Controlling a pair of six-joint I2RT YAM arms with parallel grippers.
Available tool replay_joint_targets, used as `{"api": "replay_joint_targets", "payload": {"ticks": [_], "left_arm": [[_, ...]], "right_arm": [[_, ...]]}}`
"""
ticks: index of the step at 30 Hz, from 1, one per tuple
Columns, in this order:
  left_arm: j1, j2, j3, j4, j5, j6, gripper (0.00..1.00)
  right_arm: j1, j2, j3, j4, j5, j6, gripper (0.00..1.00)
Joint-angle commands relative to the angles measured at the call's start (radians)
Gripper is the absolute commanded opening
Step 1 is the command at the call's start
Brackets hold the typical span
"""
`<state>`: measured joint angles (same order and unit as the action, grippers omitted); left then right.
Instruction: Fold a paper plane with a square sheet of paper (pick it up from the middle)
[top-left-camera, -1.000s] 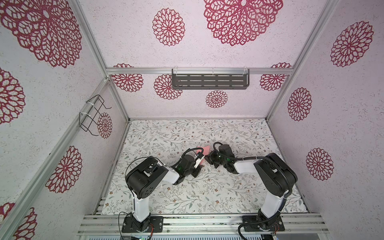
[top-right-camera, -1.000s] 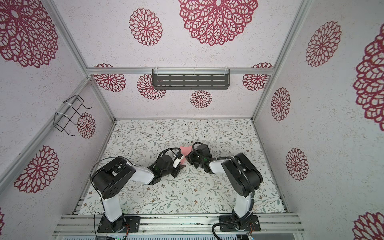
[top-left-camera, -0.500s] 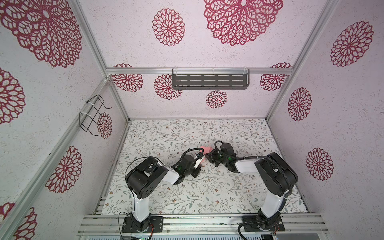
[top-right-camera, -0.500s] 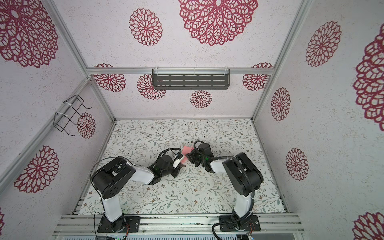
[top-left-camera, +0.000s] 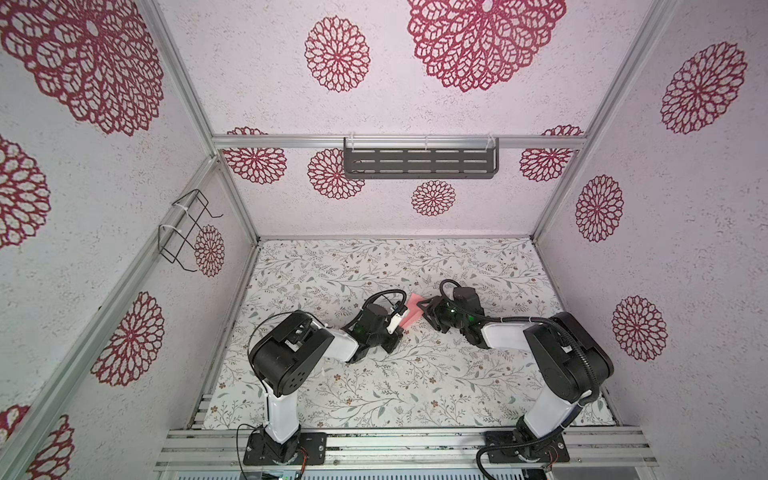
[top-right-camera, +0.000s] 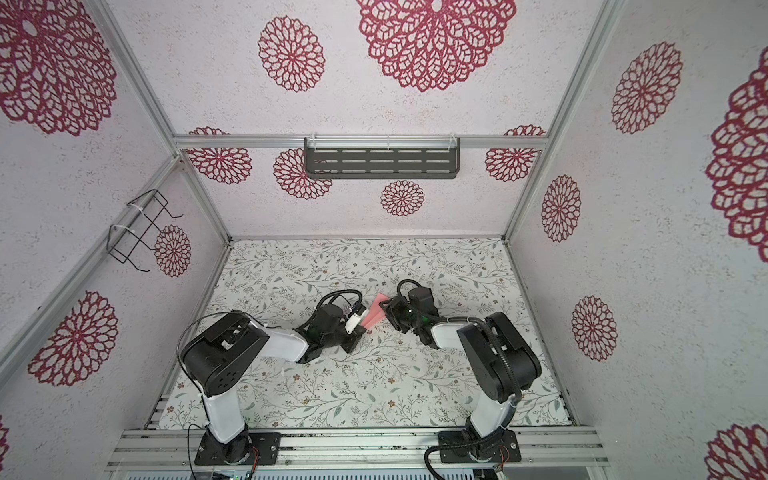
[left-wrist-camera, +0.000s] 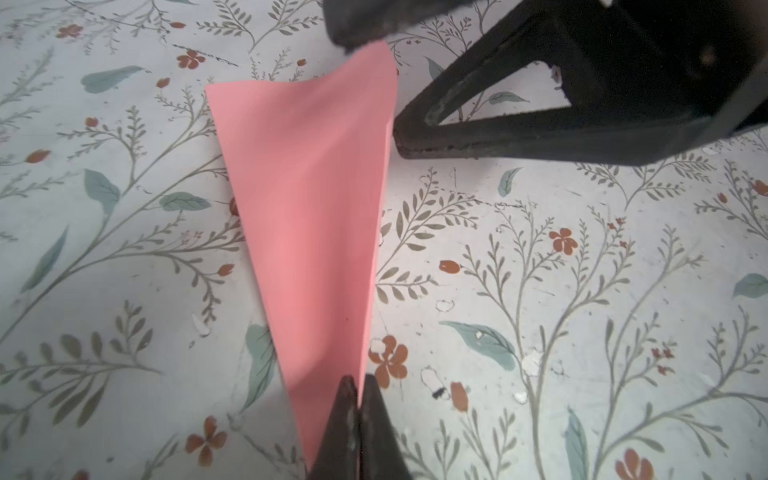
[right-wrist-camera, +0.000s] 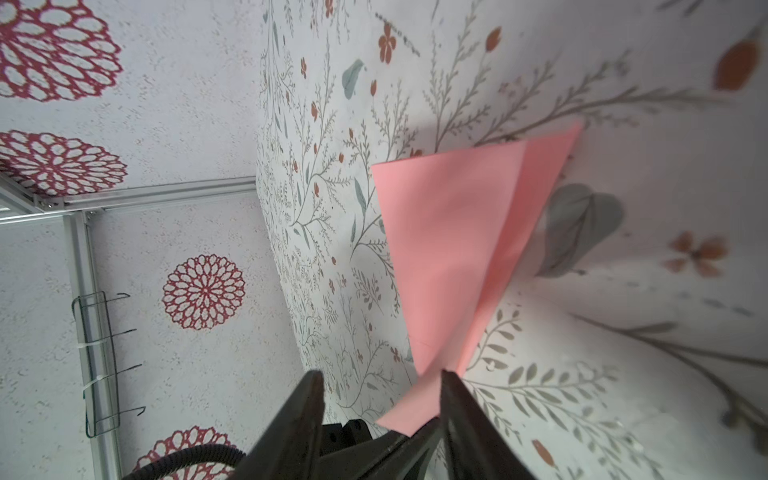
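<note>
Right gripper (right-wrist-camera: 380, 376) opened; wrist view shows left gripper (left-wrist-camera: 358, 384) pinching plane (left-wrist-camera: 307, 208).

The right gripper (right-wrist-camera: 380, 376) shows two black fingers (right-wrist-camera: 299, 415), its jaws standing apart; the salmon-pink paper plane (right-wrist-camera: 449, 249), creased lengthwise, touches one finger in front of the floral mat (right-wrist-camera: 582, 395); a wire rack (right-wrist-camera: 99, 361) hangs on the flower-patterned wall (right-wrist-camera: 187, 124).

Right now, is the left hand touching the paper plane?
Touching. The left wrist view shows the left hand shut on the paper plane, with the narrow tip pinched in it and no gap showing.
</note>
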<state>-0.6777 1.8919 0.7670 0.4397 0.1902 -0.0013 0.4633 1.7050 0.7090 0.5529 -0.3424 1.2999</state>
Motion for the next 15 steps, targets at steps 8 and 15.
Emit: {"api": "replay_joint_targets", "payload": {"ticks": [8, 15], "left_arm": [[0.042, 0.015, 0.114, -0.279, 0.168, -0.057, 0.03], [0.053, 0.049, 0.158, -0.351, 0.224, -0.114, 0.02]], "right_arm": [[-0.075, -0.144, -0.141, 0.116, 0.044, -0.27, 0.67], [-0.079, -0.143, -0.196, 0.259, -0.039, -0.43, 0.67]]}}
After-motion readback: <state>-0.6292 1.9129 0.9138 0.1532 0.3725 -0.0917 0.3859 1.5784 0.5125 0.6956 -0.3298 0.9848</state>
